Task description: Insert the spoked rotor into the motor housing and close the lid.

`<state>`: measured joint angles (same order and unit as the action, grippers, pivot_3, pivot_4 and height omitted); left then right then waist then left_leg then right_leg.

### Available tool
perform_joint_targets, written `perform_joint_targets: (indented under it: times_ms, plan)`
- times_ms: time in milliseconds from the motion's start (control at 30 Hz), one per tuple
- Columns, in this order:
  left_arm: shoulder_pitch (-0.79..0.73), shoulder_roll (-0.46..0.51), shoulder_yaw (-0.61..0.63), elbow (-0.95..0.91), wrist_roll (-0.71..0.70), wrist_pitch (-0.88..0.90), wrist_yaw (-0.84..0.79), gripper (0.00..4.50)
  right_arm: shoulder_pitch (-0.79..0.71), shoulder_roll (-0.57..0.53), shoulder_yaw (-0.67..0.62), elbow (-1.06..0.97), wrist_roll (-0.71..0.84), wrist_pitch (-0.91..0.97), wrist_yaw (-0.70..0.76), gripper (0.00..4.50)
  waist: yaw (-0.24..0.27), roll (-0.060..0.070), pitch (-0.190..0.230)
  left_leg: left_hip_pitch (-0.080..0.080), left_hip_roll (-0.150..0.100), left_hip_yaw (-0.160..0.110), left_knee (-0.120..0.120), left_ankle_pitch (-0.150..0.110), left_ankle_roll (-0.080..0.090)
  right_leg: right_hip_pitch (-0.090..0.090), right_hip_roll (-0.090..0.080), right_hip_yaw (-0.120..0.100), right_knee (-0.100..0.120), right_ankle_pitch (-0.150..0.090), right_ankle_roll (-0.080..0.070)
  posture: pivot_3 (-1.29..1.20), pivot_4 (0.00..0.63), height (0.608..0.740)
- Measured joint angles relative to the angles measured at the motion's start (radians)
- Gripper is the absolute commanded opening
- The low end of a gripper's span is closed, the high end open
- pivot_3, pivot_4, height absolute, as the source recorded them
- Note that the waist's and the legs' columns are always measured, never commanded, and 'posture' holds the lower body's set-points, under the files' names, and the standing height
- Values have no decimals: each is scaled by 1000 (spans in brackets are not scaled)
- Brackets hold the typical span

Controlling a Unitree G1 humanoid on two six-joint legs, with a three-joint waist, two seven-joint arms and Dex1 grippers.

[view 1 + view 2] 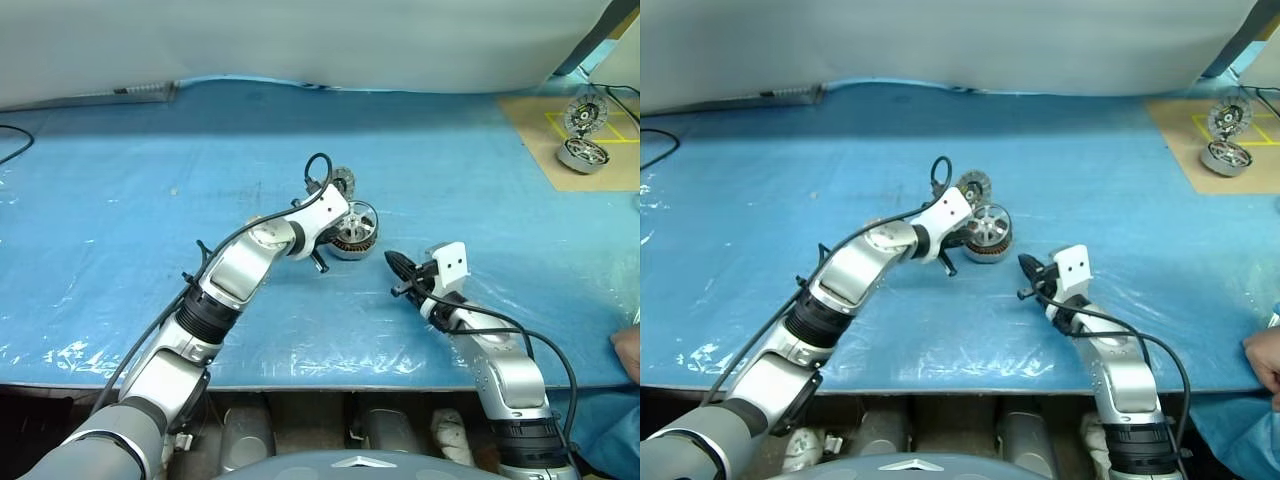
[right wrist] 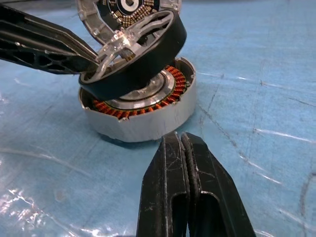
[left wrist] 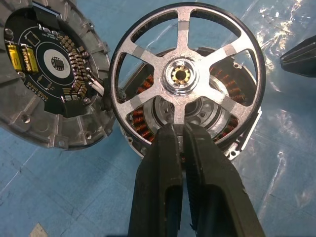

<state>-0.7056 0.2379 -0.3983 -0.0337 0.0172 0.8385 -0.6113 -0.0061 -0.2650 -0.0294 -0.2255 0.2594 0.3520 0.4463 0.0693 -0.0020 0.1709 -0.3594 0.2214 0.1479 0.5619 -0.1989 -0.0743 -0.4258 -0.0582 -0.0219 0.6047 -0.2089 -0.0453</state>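
Gripping one spoke of the rotor, the left tool holds the wheel tilted over the housing, its lower edge at the copper windings, not seated; the hinged lid stands open just beside the housing on the blue worktop; the right tool, clenched on nothing, points at the housing from nearby, apart from it.
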Motion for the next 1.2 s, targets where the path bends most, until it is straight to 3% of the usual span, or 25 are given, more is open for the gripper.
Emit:
perform_joint_targets:
  times_ms: [1200]
  plan:
    - [-38, 54, -42, -15, 2, 50, -63, 22, 14, -15, 47, 28, -3, -47, 104, 0, 0, 0, 0, -1, 0, 0, -1, 0, 0, 0, 0, -1, -1, 0, 0, 0, 150, 740]
